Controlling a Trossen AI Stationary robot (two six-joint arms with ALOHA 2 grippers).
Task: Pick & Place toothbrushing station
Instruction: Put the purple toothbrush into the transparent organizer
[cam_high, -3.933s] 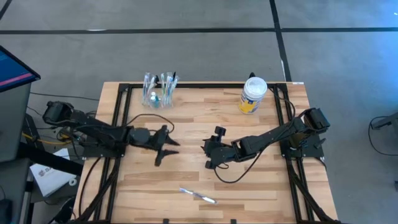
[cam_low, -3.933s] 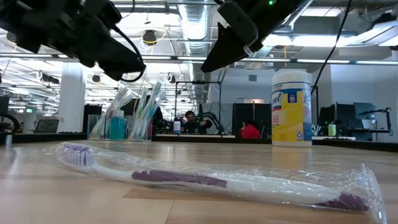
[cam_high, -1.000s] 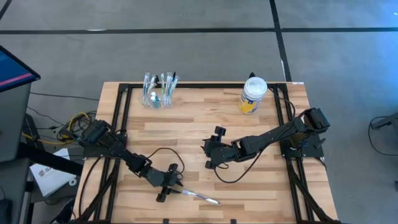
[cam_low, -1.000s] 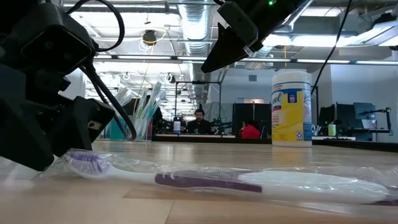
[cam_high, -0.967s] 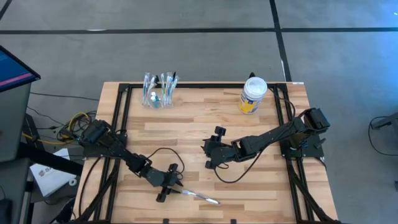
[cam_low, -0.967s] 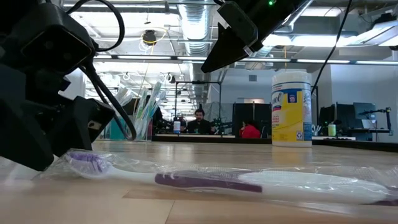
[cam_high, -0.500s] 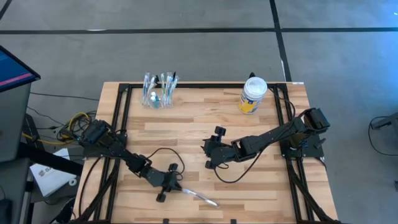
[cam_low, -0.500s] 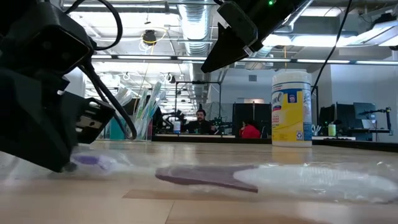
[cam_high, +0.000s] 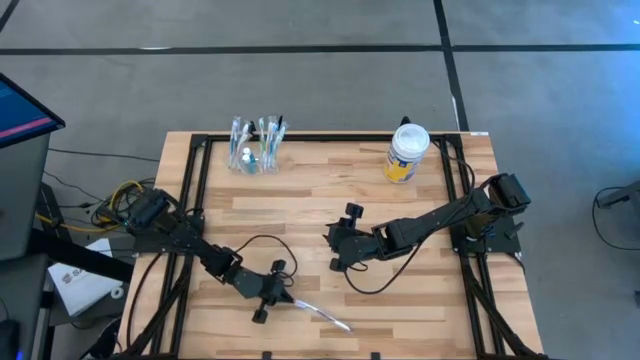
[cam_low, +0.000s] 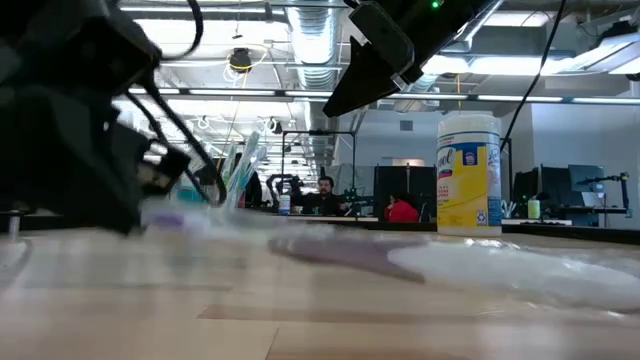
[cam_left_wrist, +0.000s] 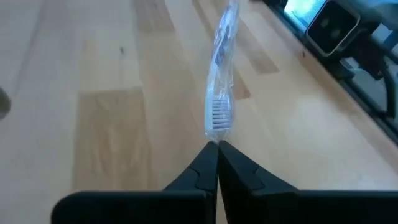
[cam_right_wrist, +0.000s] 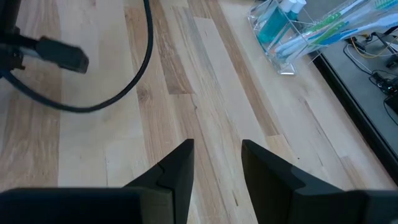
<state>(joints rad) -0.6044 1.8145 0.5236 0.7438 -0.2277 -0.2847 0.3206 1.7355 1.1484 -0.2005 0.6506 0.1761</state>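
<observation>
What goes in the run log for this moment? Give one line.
left gripper: shut on wrapped toothbrush, near front table edge | right gripper: open, waiting mid-table | toothbrush cup: back left

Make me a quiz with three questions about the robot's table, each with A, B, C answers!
1. Where does the clear cup of toothbrushes stand?
A. At the table's far edge, toward the left arm's side
B. In the middle of the table
C. Beside the right arm's base

2. What colour is the label on the white-lidded jar?
A. Red
B. Yellow
C. Green

3. How is the left hand?
A. Wide open above the cup
B. Shut on the jar
C. Shut on the end of the wrapped toothbrush

Answers:
1 A: the high view shows the cup at the far edge, on the left arm's side.
2 B: the low view shows a yellow label.
3 C: the left wrist view shows the fingers pinched together on the wrapper's end, by the bristles.

The right hand waits open over mid-table.
</observation>
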